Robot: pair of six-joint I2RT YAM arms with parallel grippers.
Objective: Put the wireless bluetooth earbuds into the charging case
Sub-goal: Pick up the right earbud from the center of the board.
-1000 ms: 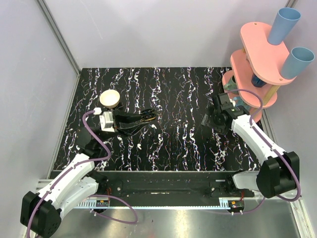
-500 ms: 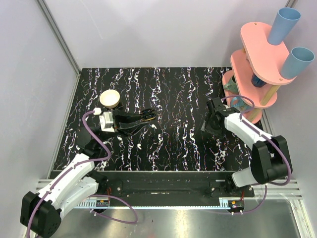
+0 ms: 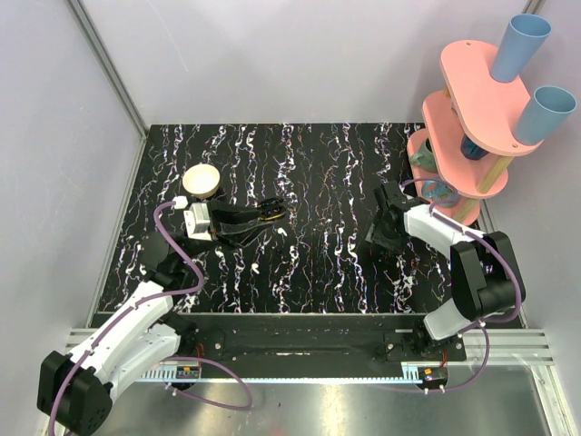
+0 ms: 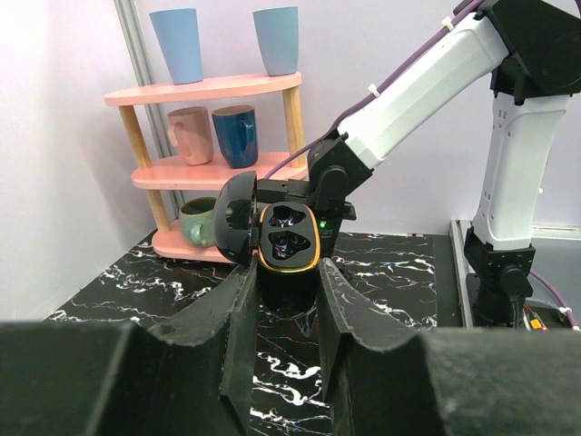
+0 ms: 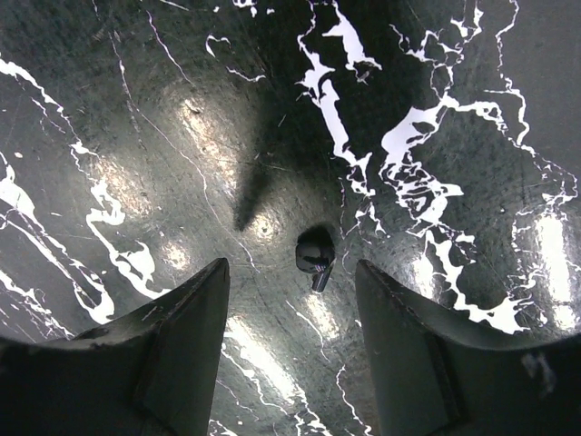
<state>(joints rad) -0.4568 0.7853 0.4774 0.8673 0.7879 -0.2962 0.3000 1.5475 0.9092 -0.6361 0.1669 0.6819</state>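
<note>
Left wrist view: the left claw [image 4: 286,277] is seen in the foreground, closed on the charging case [image 4: 289,238], which is clamped between its two black fingers [image 4: 238,318]. The case, black with a glowing amber rim, is held upright with its lid swung open to one side. Two dark wells and a small green light are shown facing the camera. Whether the wells are filled cannot be told. Behind the case the right arm [image 4: 408,86] is seen bent down toward the counter [image 4: 399,263]. Farther back a pink shelf [image 4: 209,88] is pictured with blue cups [image 4: 177,44] on its top tier and mugs [image 4: 235,136] below.

In the right wrist view, the right claw [image 5: 290,272] is shown open, its fingers spread over the black, white-veined counter. One earbud [image 5: 315,257], small, dark and glossy, is seen lying on the counter in the gap. It is apart from both fingers and nearer the one on the picture's right.

From the top external camera, the left claw and the case are placed left of the counter's middle and the right claw right of it, the two well apart. A cream round object [image 3: 201,180] is seen beyond the left wrist, toward the far left corner.
</note>
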